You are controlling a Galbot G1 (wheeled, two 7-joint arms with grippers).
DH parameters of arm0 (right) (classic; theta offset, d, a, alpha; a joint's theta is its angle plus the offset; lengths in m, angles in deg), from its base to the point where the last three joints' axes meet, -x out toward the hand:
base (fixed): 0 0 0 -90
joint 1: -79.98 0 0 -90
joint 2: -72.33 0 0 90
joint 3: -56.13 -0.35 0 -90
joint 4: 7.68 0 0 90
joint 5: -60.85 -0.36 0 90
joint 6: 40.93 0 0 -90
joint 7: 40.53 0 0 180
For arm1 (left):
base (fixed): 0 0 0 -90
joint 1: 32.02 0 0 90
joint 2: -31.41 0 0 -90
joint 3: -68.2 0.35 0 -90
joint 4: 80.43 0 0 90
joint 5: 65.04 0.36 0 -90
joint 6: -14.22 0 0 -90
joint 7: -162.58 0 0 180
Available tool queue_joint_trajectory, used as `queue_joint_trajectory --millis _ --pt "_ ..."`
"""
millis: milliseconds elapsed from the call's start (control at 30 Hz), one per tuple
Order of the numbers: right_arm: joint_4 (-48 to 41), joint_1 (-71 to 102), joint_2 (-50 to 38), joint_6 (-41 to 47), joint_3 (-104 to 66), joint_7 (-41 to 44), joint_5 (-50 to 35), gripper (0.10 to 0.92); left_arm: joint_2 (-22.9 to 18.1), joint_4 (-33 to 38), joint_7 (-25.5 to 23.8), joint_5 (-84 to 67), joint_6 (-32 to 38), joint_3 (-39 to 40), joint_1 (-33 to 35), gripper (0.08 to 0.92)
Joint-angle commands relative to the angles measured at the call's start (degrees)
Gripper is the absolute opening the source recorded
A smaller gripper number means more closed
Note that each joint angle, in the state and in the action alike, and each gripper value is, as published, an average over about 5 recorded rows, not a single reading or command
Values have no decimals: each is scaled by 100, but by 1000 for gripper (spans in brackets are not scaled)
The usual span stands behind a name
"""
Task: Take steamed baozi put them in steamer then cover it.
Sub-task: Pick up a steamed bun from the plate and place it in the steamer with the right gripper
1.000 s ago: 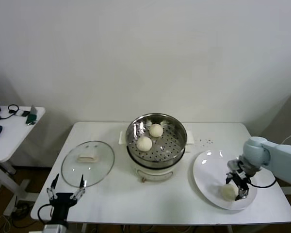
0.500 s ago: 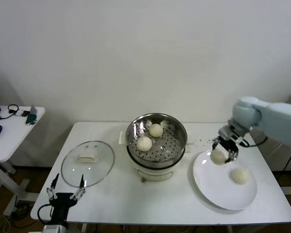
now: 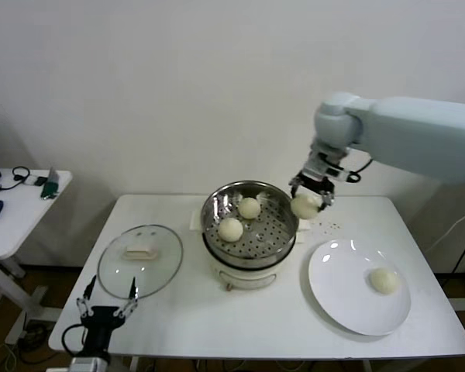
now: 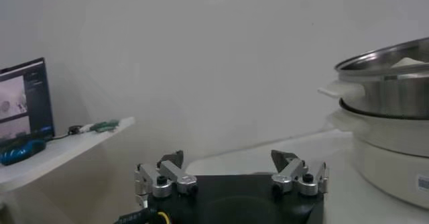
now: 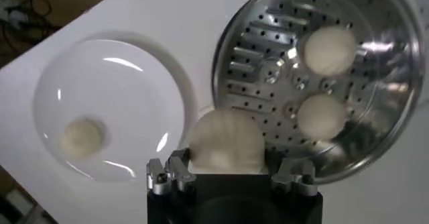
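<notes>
The jaws of the right gripper pinch one baozi just outside the right rim of the steamer, so the basket lies to its left, while the left gripper, jaws spread, waits by the worktop's near-left edge.

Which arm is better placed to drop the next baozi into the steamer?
Right. The right claw already grips a baozi at the rim of the steamer. The left claw sits open and empty at the table's near edge, by the glass lid.
</notes>
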State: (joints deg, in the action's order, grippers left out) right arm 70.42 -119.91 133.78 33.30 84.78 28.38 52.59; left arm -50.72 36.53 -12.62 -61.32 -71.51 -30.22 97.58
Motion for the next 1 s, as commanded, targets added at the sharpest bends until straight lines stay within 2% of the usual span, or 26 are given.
queue_joint_trajectory --millis 33,200,433,1000 --pt "-460 509 1368 -414 -319 85 280 721 26 3 0 -26 -13 -12 20 823" --pt "-837 1053 1727 -701 -366 178 539 724 192 -31 -3 -31 -33 -3 6 823" --pt "-1132 1455 1906 -1056 -351 277 882 722 194 -39 -3 -58 -54 20 0 823" --pt "-990 1656 1778 -1048 -349 473 1082 734 186 -110 2 -85 -55 -7 -25 823"
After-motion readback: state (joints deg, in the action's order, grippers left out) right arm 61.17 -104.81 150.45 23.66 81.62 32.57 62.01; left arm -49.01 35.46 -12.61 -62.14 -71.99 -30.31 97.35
